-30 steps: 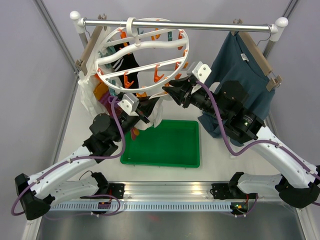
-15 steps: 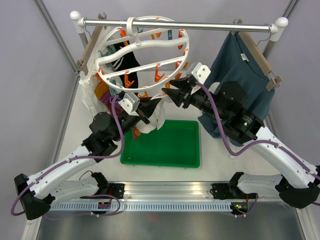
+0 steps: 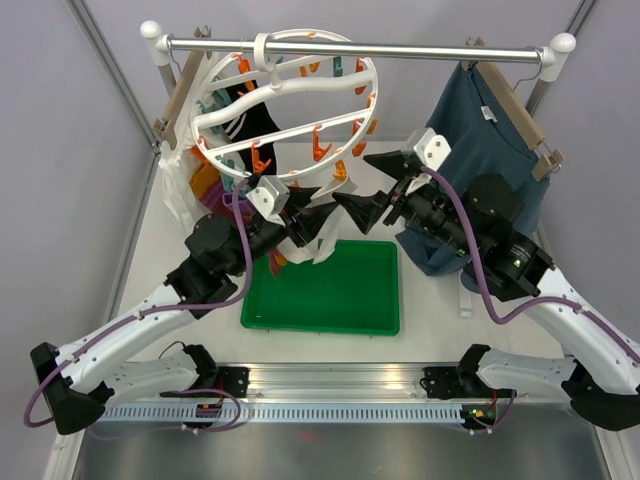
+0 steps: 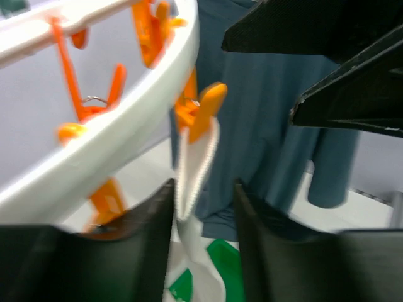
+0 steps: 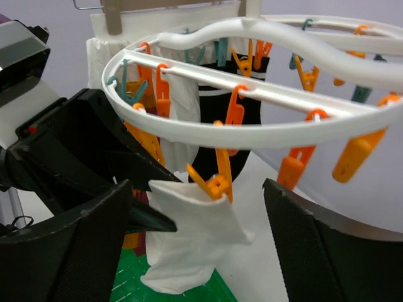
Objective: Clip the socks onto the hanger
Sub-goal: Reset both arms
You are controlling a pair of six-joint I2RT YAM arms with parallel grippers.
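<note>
The round white hanger [image 3: 285, 100] hangs from the rail, orange and teal clips dangling from it. A white sock [image 3: 322, 236] hangs from an orange clip [image 5: 217, 182] on the ring's near rim [image 5: 208, 135]. My left gripper [image 3: 312, 218] stands open around that sock's edge [image 4: 189, 182], with a gap showing beside the right finger [image 4: 261, 245]. My right gripper [image 3: 368, 186] is wide open, its fingers either side of the sock [image 5: 189, 245] and apart from it. A black striped sock [image 3: 250, 118] and a maroon-and-orange sock [image 3: 205, 185] are clipped further back.
A green tray [image 3: 375, 300] lies on the table below the sock. A teal-blue shirt [image 3: 480, 140] on a wooden hanger hangs at the right of the rail [image 3: 400, 48]. A white garment [image 3: 172, 190] hangs at the left.
My right gripper has opened wide and drawn back to the right from the clip. My left gripper, shut on the white sock before, has loosened. The sock now hangs from the clip.
</note>
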